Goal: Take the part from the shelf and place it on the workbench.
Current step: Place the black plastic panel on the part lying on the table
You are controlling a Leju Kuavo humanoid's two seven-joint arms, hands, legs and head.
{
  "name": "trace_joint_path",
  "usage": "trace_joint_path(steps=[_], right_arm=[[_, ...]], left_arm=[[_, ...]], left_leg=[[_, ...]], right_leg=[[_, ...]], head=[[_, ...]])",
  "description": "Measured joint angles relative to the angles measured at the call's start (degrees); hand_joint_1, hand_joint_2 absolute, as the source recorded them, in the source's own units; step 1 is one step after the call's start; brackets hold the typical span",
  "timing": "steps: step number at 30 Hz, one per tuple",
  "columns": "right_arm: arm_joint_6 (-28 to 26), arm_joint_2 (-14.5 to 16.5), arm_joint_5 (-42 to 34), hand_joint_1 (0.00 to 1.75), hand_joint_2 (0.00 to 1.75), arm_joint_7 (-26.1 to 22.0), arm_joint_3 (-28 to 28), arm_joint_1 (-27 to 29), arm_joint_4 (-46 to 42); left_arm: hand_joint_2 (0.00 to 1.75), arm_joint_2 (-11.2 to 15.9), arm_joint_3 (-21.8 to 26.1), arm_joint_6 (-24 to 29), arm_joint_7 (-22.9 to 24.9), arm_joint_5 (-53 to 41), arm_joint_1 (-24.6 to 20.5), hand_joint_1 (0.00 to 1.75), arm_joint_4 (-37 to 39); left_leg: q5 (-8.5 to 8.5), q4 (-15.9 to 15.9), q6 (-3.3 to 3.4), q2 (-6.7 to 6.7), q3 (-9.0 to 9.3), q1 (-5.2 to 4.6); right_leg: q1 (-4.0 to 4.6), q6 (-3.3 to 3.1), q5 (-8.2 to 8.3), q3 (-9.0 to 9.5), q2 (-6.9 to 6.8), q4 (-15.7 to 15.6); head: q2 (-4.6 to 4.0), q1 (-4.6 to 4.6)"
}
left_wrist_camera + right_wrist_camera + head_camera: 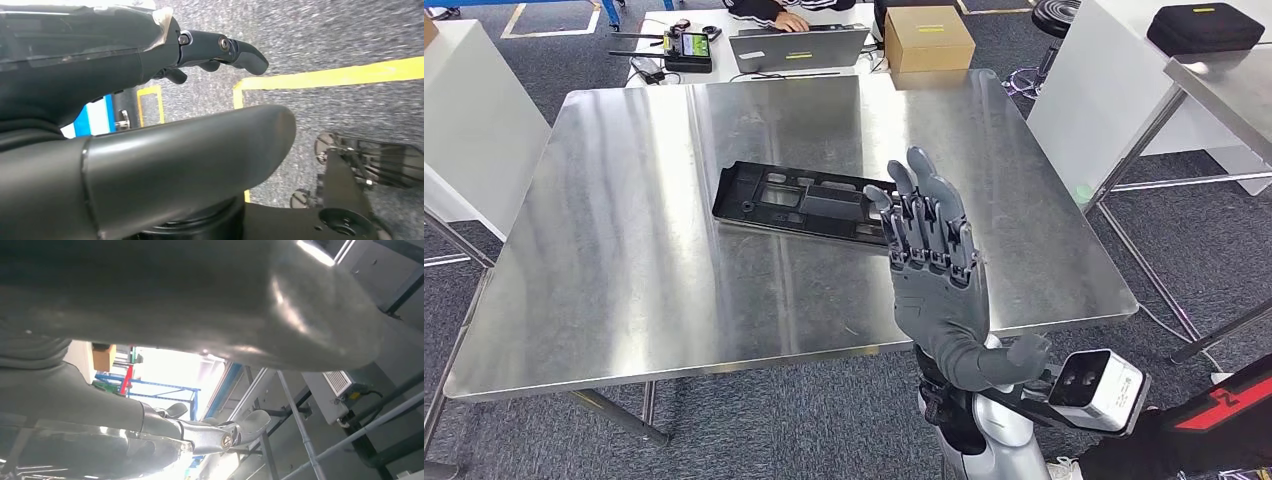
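Part [802,203] lies flat near the middle of the steel surface [624,260]. Right hand [932,262] is raised well above the table, pointing up, fingers spread, holding nothing. Left hand [150,55] over carpet, fingers loosely extended, empty.

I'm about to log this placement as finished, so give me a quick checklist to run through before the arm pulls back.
1. Black part lies flat on the workbench: ok.
2. Part sits well inside the edges: ok.
3. Right hand holds nothing, fingers apart: ok.
4. Right hand is clear of the part: ok, raised well above it, though fingertips overlap its end in the head view.
5. Left hand holds nothing: ok.
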Motion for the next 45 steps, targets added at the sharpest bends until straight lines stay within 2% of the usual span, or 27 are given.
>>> trace_joint_path(steps=[2, 4, 6, 8, 10, 12, 13, 14, 15, 18, 20, 23, 24, 25, 27, 29, 30, 31, 33, 35, 37, 39, 40, 41, 43, 44, 45], right_arm=[[-0.04, 0.03, 0.1, 0.0, 0.0, 0.04, -0.03, -0.03, -0.03], [-0.04, 0.15, 0.15, 0.0, 0.0, 0.07, -0.04, -0.09, -0.11], [-0.04, 0.28, 0.19, 0.0, 0.0, 0.09, -0.08, -0.07, -0.17], [-0.04, 0.41, 0.21, 0.0, 0.0, 0.11, -0.13, -0.06, -0.22], [-0.04, 0.63, 0.22, 0.0, 0.0, 0.13, -0.16, -0.1, -0.3], [-0.03, 0.75, 0.22, 0.0, 0.0, 0.13, -0.2, -0.09, -0.32], [-0.02, 0.75, 0.22, 0.0, 0.0, 0.13, -0.21, -0.05, -0.31], [-0.01, 0.75, 0.22, 0.0, 0.0, 0.13, -0.23, 0.01, -0.3], [0.0, 0.75, 0.22, 0.0, 0.0, 0.13, -0.24, 0.07, -0.29], [0.03, 0.76, 0.22, 0.0, 0.0, 0.13, -0.26, 0.13, -0.28], [0.06, 0.77, 0.24, 0.0, 0.0, 0.13, -0.27, 0.12, -0.28], [0.11, 0.75, 0.26, 0.0, 0.0, 0.09, -0.3, 0.13, -0.28], [0.11, 0.74, 0.26, 0.0, 0.0, 0.08, -0.33, 0.13, -0.28], [0.11, 0.72, 0.26, 0.0, 0.0, 0.05, -0.37, 0.12, -0.28], [0.11, 0.65, 0.26, 0.0, 0.0, 0.03, -0.48, 0.17, -0.28], [0.11, 0.52, 0.26, 0.0, 0.0, 0.02, -0.56, 0.29, -0.28], [0.1, 0.45, 0.26, 0.0, 0.0, 0.02, -0.59, 0.37, -0.28], [0.1, 0.4, 0.26, 0.0, 0.0, 0.02, -0.61, 0.42, -0.28], [0.09, 0.36, 0.27, 0.0, 0.0, 0.02, -0.64, 0.43, -0.28], [0.09, 0.38, 0.27, 0.0, 0.0, -0.01, -0.65, 0.43, -0.3], [0.09, 0.41, 0.27, 0.0, 0.0, -0.05, -0.71, 0.47, -0.32], [0.09, 0.48, 0.28, 0.0, 0.0, -0.07, -0.77, 0.44, -0.33], [0.09, 0.56, 0.28, 0.0, 0.0, -0.07, -0.78, 0.44, -0.33], [0.09, 0.64, 0.29, 0.0, 0.0, -0.07, -0.8, 0.43, -0.33], [0.09, 0.76, 0.29, 0.0, 0.0, -0.07, -0.85, 0.48, -0.32], [0.09, 0.77, 0.29, 0.0, 0.0, -0.06, -0.88, 0.52, -0.31], [0.09, 0.77, 0.29, 0.0, 0.0, -0.06, -0.91, 0.58, -0.31]], left_arm=[[0.0, -0.02, 0.01, -0.07, 0.0, -0.01, 0.01, 0.0, 0.0], [0.0, -0.04, 0.02, -0.08, 0.0, -0.02, -0.02, 0.0, 0.0], [0.0, -0.08, 0.02, -0.08, 0.0, -0.02, -0.02, 0.0, 0.0], [0.0, -0.05, 0.02, -0.06, 0.0, -0.02, -0.02, 0.0, 0.0], [0.0, 0.0, 0.02, -0.04, 0.0, -0.02, -0.02, 0.0, 0.0], [0.0, -0.01, 0.02, -0.03, 0.0, -0.02, 0.0, 0.0, 0.0], [0.0, -0.02, 0.02, -0.03, 0.0, -0.02, 0.02, 0.0, 0.0], [0.0, -0.02, 0.03, -0.03, 0.0, -0.02, 0.02, 0.0, 0.0], [0.0, 0.0, 0.04, -0.03, 0.0, -0.02, 0.02, 0.0, 0.0], [0.0, 0.11, 0.09, 0.09, 0.0, 0.0, -0.12, 0.0, 0.0], [0.0, 0.1, 0.16, 0.22, -0.01, 0.04, -0.22, 0.0, 0.0], [0.0, 0.1, 0.36, 0.37, 0.0, 0.06, -0.2, 0.0, 0.0], [0.0, 0.12, 0.42, 0.42, 0.0, 0.05, -0.22, 0.0, 0.0], [0.0, 0.15, 0.45, 0.48, 0.0, 0.05, -0.26, 0.0, 0.0], [0.0, 0.2, 0.49, 0.56, 0.0, 0.05, -0.29, 0.0, 0.0], [0.0, 0.18, 0.5, 0.58, 0.0, 0.05, -0.26, 0.0, 0.0], [0.0, 0.15, 0.5, 0.58, 0.0, 0.05, -0.23, 0.0, 0.0], [0.0, 0.13, 0.5, 0.58, 0.0, 0.05, -0.21, 0.0, 0.0], [0.0, 0.07, 0.5, 0.58, 0.0, 0.02, -0.21, 0.0, 0.0], [0.0, 0.07, 0.5, 0.58, 0.0, -0.03, -0.24, 0.0, 0.0], [0.0, 0.09, 0.5, 0.58, 0.0, -0.04, -0.27, 0.0, 0.0], [0.0, 0.1, 0.5, 0.58, 0.0, -0.04, -0.23, 0.0, 0.0], [0.0, 0.11, 0.5, 0.59, 0.0, -0.04, -0.2, 0.0, 0.0], [0.0, 0.12, 0.5, 0.59, 0.01, -0.04, -0.18, 0.0, 0.0], [0.0, 0.11, 0.5, 0.64, 0.02, -0.05, -0.16, 0.0, 0.0], [0.0, 0.1, 0.5, 0.71, 0.02, -0.07, -0.15, 0.0, 0.0], [0.0, 0.1, 0.5, 0.79, 0.02, -0.08, -0.13, 0.0, 0.0]], left_leg=[[0.2, 0.02, -0.06, -0.11, -0.04, -0.23], [0.39, 0.12, -0.39, -0.16, -0.09, -0.49], [0.64, 0.09, -0.87, -0.14, -0.14, -0.58], [0.41, 0.36, -1.5, -0.15, -0.39, -0.41], [-2.3, 3.65, -2.18, -0.17, -1.76, -0.15], [-6.43, 10.43, -2.83, -0.18, -4.41, 0.24], [-7.68, 13.39, -3.12, -0.17, -5.5, 0.45], [-7.94, 14.8, -3.37, -0.16, -5.86, 0.68], [-7.22, 14.25, -3.56, -0.14, -5.23, 0.92], [-2.87, 4.15, -3.77, 0.0, 0.7, 1.43], [-2.02, 0.39, -3.37, -0.04, 2.5, 1.21], [-1.37, -0.07, -2.02, -0.08, 2.12, 0.72], [-0.98, -0.34, -1.44, -0.01, 2.0, 0.67], [-0.57, -0.62, -0.87, 0.07, 1.8, 0.69], [0.1, -0.81, -0.19, 0.18, 1.09, 0.59], [0.8, -0.78, -0.06, 0.24, 0.08, 0.47], [1.18, -0.77, -0.11, 0.25, -0.42, 0.43], [1.54, -0.76, -0.21, 0.25, -0.85, 0.42], [2.27, -0.73, -0.6, 0.18, -1.46, 0.41], [2.92, -0.69, -1.25, 0.12, -1.73, 0.24], [3.56, -0.87, -2.03, 0.13, -1.74, 0.22], [3.84, -0.96, -2.73, 0.09, -1.95, 0.51], [2.88, -0.16, -3.0, 0.04, -2.39, 0.65], [0.96, 1.82, -3.22, -0.01, -3.22, 0.75], [-4.45, 8.97, -3.62, -0.09, -5.59, 0.91], [-6.44, 12.5, -3.79, -0.11, -6.5, 0.94], [-7.4, 14.59, -3.87, -0.12, -6.68, 0.96]], right_leg=[[0.35, 0.18, 2.61, 4.41, 0.0, -7.65], [0.72, -0.3, 4.39, 7.32, 0.04, -13.53], [1.01, -0.97, 4.96, 7.47, 0.09, -14.6], [0.54, -1.69, 5.53, 7.71, 0.07, -14.87], [-0.01, -2.45, 6.18, 7.8, -0.04, -15.13], [0.0, -2.76, 6.51, 7.38, -0.15, -15.08], [0.01, -2.77, 6.62, 7.22, -0.19, -15.05], [-0.01, -2.73, 6.69, 7.09, -0.21, -15.01], [-0.04, -2.7, 6.76, 7.02, -0.22, -14.98], [0.01, -2.36, 6.8, 6.86, -0.2, -14.66], [0.25, -1.71, 6.95, 6.48, -0.19, -14.47], [0.26, -0.56, 7.34, 5.94, -0.17, -14.59], [0.2, -0.4, 6.84, 5.57, -0.17, -14.07], [0.14, -0.48, 5.68, 4.9, -0.17, -12.58], [0.04, -1.03, 1.84, 2.37, -0.18, -6.36], [0.04, -1.11, -1.28, 0.05, -0.18, 0.35], [0.04, -0.86, -1.73, 0.1, -0.18, 1.38], [0.05, -0.48, -1.38, 1.24, -0.18, 0.25], [-0.03, 0.21, 0.77, 6.6, -0.18, -7.93], [0.11, 0.13, 2.61, 10.48, -0.1, -14.82], [0.49, -0.61, 3.35, 10.66, -0.02, -15.94], [0.31, -1.43, 4.15, 10.37, -0.06, -15.97], [0.12, -1.92, 4.67, 10.17, -0.12, -16.03], [-0.1, -2.35, 5.24, 9.85, -0.19, -16.09], [-0.03, -2.9, 6.22, 8.87, -0.29, -16.01], [0.09, -2.95, 6.64, 8.27, -0.32, -15.94], [0.19, -2.91, 7.01, 7.7, -0.33, -15.84]], head=[[0.0, 0.01], [0.0, -0.03], [0.0, -0.06], [0.0, -0.06], [0.0, -0.1], [0.0, -0.14], [0.0, -0.14], [0.0, -0.15], [0.0, -0.15], [0.0, -0.15], [0.0, -0.09], [0.0, -0.04], [0.0, -0.02], [0.0, 0.02], [0.0, 0.1], [0.0, 0.11], [0.0, 0.11], [0.0, 0.11], [0.0, 0.1], [0.0, 0.08], [0.0, 0.06], [0.0, 0.06], [0.0, 0.05], [0.0, 0.04], [0.0, 0.02], [0.0, 0.0], [0.0, 0.0]])
